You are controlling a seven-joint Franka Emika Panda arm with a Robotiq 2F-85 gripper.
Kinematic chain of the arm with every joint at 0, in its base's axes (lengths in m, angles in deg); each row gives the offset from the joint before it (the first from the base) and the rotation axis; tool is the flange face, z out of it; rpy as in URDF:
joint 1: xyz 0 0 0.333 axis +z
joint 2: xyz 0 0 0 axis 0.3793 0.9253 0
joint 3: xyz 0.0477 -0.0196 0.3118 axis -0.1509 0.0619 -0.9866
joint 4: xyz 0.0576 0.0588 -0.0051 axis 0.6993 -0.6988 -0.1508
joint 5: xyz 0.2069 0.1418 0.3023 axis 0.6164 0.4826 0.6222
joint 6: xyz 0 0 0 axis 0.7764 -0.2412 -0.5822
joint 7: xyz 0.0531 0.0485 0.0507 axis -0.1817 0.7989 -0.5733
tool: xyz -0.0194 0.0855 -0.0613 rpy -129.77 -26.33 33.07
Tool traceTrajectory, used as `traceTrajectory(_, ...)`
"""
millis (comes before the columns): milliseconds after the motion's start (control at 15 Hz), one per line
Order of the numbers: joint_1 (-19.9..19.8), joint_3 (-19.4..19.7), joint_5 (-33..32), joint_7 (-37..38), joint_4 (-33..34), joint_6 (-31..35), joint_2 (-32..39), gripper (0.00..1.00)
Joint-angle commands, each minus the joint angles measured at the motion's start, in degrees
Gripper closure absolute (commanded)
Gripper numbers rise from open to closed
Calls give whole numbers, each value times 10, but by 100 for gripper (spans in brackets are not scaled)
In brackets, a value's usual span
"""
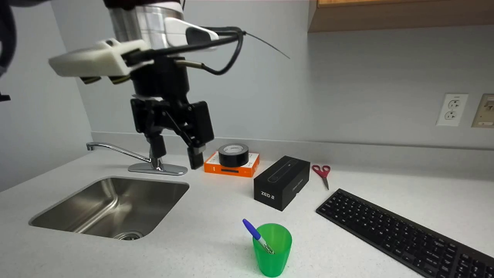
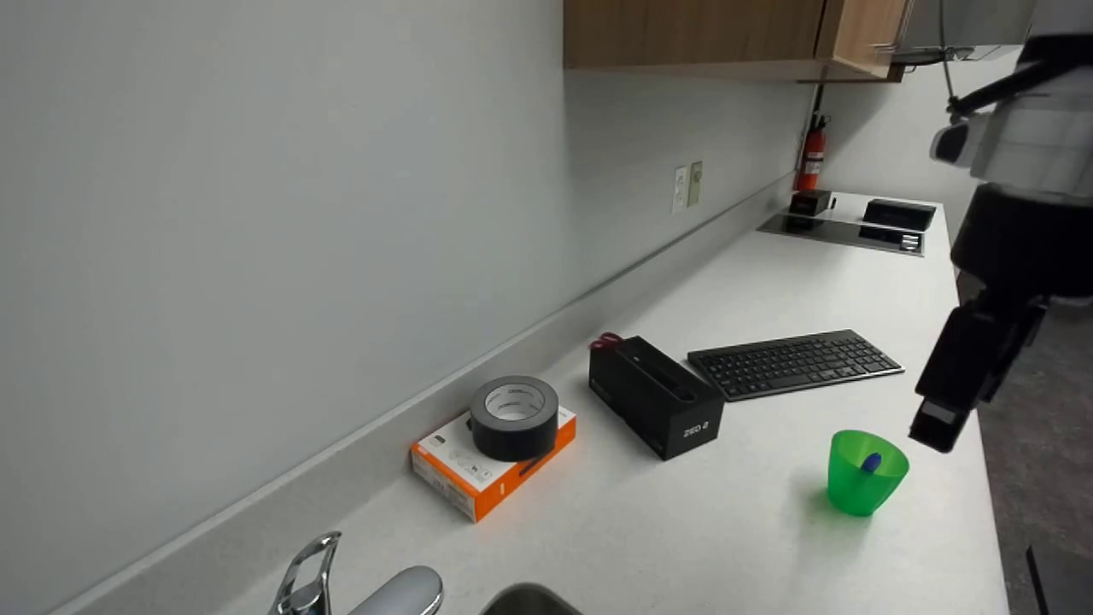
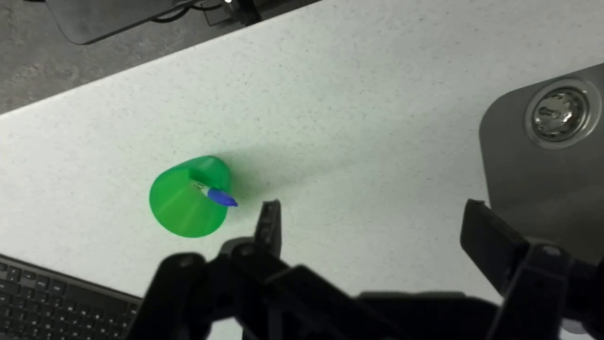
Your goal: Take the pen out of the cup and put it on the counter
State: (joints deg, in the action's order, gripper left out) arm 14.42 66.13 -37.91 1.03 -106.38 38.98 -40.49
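Note:
The green translucent cup (image 1: 273, 263) stands upright on the off-white counter (image 1: 204, 247); it also shows in an exterior view (image 2: 854, 494) and the wrist view (image 3: 184, 210). The pen (image 1: 252, 230) leans inside the cup, its blue-purple capped end sticking out over the rim; this end also shows in an exterior view (image 2: 871, 462) and the wrist view (image 3: 222, 197). My gripper (image 1: 177, 152) is raised above the counter, apart from the cup. In the wrist view my gripper (image 3: 372, 208) has its fingers wide apart with nothing between them, and the cup lies beyond the left finger.
A steel sink (image 1: 115, 204) with a faucet (image 1: 119, 148) is inset in the counter. A black box (image 1: 281, 183), red-handled scissors (image 1: 322, 173), a keyboard (image 1: 393, 231) and a tape roll (image 1: 233, 156) on an orange box (image 1: 231, 170) lie around the cup. The counter's edge shows in the wrist view.

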Motion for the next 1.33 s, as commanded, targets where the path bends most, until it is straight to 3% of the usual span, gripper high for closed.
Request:
traceTrajectory(0, -26, 15, -34, 9, -2, 44, 45, 0)
traceTrajectory(467, -19, 23, -19, 2, -1, 29, 43, 0)
traceTrajectory(867, -49, -10, -104, 102, -4, 103, 117, 0)
traceTrajectory(1267, -75, 0, -204, 197, 11, 161, 214, 0)
